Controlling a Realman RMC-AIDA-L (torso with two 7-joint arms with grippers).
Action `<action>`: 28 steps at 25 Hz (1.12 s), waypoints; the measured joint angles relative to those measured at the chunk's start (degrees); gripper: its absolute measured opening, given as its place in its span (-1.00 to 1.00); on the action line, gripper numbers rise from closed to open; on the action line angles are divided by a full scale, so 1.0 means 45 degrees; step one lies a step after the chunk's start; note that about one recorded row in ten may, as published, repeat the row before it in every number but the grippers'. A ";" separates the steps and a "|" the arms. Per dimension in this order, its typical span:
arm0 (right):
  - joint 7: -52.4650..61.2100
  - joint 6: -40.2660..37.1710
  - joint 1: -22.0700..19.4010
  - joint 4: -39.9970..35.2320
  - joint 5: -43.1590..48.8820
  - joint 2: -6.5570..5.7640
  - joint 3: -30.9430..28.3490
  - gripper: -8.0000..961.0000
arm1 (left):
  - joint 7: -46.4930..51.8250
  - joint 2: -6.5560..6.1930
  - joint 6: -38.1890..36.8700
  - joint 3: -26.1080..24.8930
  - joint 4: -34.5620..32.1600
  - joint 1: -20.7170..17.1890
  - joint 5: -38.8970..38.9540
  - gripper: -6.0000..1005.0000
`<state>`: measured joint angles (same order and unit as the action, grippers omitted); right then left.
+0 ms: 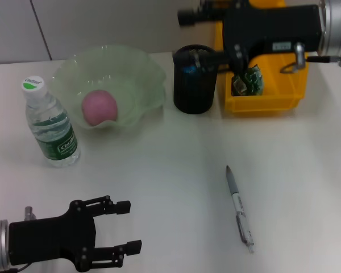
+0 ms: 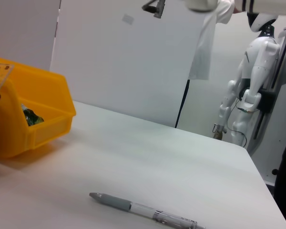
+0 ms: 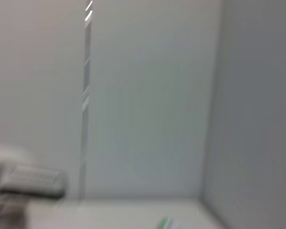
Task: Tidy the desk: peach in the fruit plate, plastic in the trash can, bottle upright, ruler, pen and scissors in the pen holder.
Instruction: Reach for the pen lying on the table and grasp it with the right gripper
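On the white desk (image 1: 176,170) the grey and white pen (image 1: 240,210) (image 2: 143,210) lies alone, front right. The pink peach (image 1: 99,107) rests in the pale-green fruit plate (image 1: 133,68). To the plate's left the bottle (image 1: 50,125) stands upright. Something blue, apparently the scissors (image 1: 187,68), shows inside the black mesh pen holder (image 1: 194,91). The clear ruler (image 2: 1,75) sticks up at that cup's edge. Green plastic (image 1: 249,81) (image 2: 31,117) lies in the yellow trash can (image 1: 273,99) (image 2: 33,114). My right gripper (image 1: 200,37) hovers open above the pen holder. My left gripper (image 1: 129,227) is open near the front left edge.
A white wall runs behind the desk. In the left wrist view a white robot (image 2: 250,90) stands beyond the desk's far corner. The right wrist view shows mostly blurred wall.
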<state>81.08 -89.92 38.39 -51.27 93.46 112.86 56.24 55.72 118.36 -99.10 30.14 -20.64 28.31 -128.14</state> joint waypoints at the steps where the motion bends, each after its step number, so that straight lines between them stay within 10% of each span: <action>1: 0.0155 -0.0389 0.0225 -0.0004 0.0707 -0.0072 -0.0254 0.57 | -0.0030 0.0002 0.0014 -0.0003 -0.0007 0.0005 0.0001 0.54; 10: 0.1136 -0.2796 0.1843 -0.0318 0.5226 -0.0163 -0.0308 0.57 | -0.0137 0.0001 0.0094 -0.0014 -0.0023 0.0037 0.0238 0.54; 28: -0.0640 -0.5550 0.4142 -0.1540 0.9525 0.0664 0.3164 0.57 | 0.0565 0.0015 0.0854 -0.0018 -0.0145 0.0153 0.0586 0.53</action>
<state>78.21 -114.90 57.03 -58.20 136.33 115.85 70.48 58.26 118.43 -95.26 30.06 -21.29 29.00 -125.50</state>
